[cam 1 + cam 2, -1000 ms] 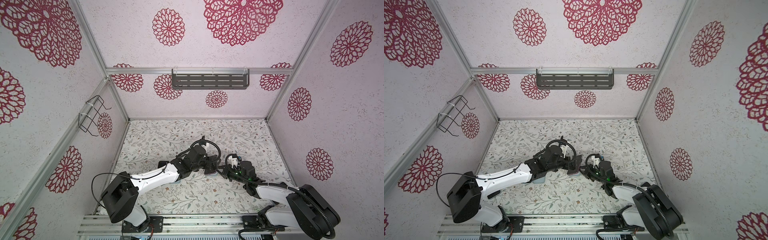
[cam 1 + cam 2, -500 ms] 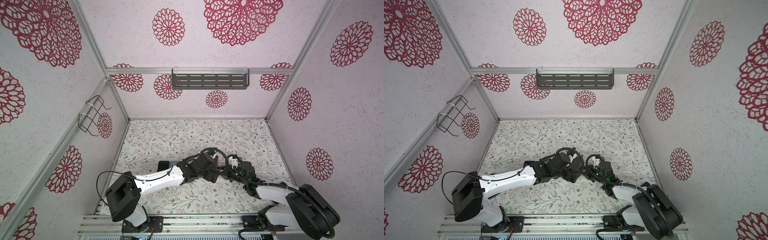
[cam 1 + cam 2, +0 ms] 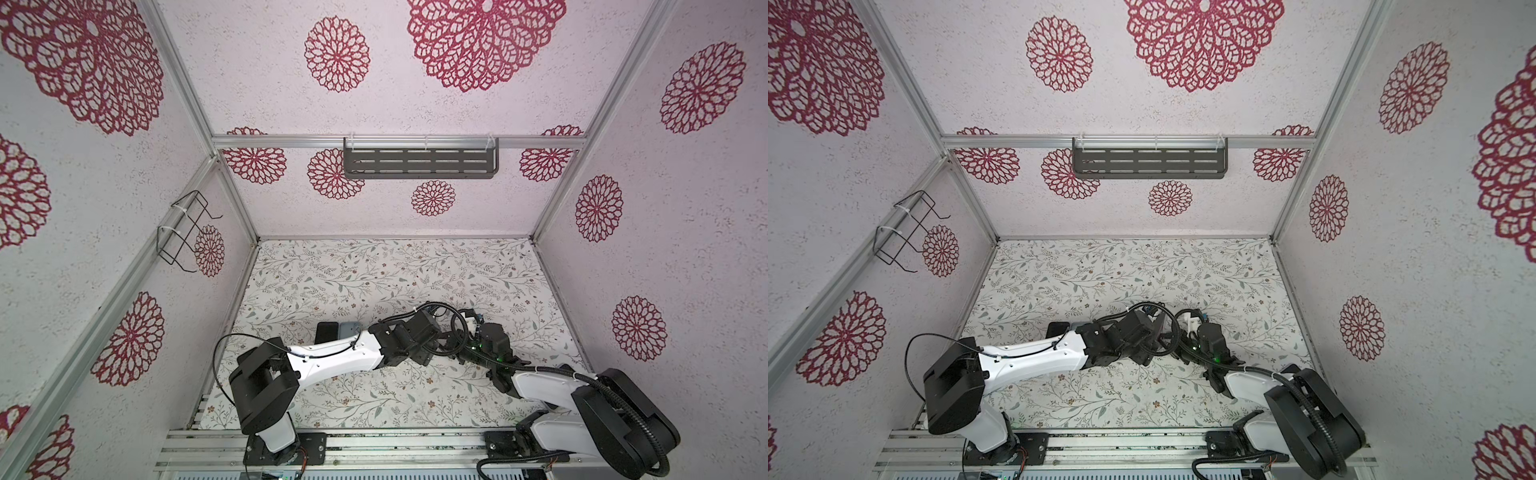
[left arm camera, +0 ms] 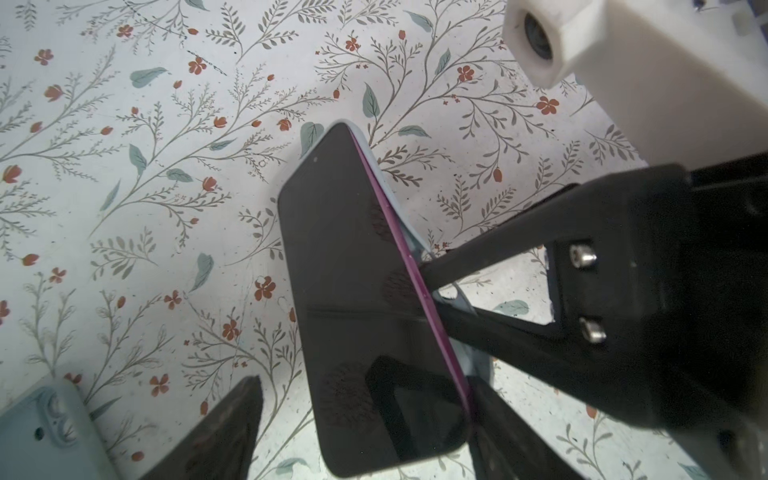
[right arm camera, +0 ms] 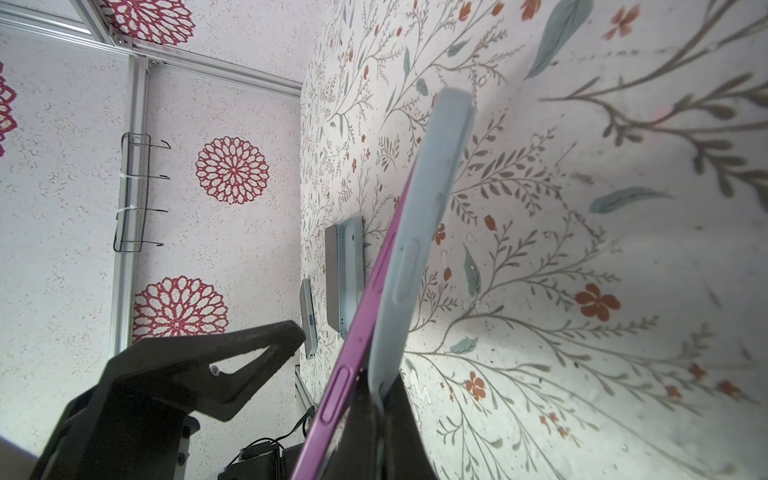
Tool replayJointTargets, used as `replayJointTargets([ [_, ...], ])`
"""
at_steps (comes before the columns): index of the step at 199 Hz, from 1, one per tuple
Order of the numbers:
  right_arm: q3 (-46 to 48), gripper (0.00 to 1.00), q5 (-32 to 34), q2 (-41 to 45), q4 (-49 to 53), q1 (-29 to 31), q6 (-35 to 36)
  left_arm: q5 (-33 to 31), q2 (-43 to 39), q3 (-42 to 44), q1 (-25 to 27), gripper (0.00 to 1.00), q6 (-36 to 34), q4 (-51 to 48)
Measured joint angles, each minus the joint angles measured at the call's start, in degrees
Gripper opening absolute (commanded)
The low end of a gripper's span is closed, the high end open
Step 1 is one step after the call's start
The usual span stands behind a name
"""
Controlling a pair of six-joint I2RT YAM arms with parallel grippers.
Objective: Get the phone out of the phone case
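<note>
Floral table (image 4: 124,216), one purple phone (image 4: 353,291) (half out), its one case (image 5: 428,199)

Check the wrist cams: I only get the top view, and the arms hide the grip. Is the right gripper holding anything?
Observer: Yes, the right gripper is shut on one long edge of the pale blue matte phone case.
Operator: Phone free?
Observer: Partly. The slim purple-framed phone with a black screen stands off the case along that side, far corner seated.
Operator: Other arm?
Observer: The left gripper is open, a finger either side of the phone's near end, one not touching.
</note>
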State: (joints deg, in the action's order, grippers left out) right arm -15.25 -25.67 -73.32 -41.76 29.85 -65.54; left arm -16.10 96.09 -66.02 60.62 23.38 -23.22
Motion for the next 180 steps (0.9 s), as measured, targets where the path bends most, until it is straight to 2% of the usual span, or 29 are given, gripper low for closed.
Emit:
replayJointTargets([
  [80,1.8,0.0,0.0,-1.4,-3.8,0.1,-0.7,2.6,1.1,2.7,0.4,0.25,-2.1,6.9],
  [114,2.1,0.0,0.6,-1.3,-3.6,0.0,-1.1,1.0,1.0,4.1,0.5,0.07,-2.0,8.5],
  [151,2.1,0.0,0.9,-0.2,-2.0,0.1,-1.1,-2.6,-0.7,5.7,0.8,0.01,-1.2,8.4],
  [180,2.0,0.0,0.3,1.5,-0.8,0.4,-0.8,-8.0,-4.9,5.7,2.1,0.01,-0.2,3.1],
])
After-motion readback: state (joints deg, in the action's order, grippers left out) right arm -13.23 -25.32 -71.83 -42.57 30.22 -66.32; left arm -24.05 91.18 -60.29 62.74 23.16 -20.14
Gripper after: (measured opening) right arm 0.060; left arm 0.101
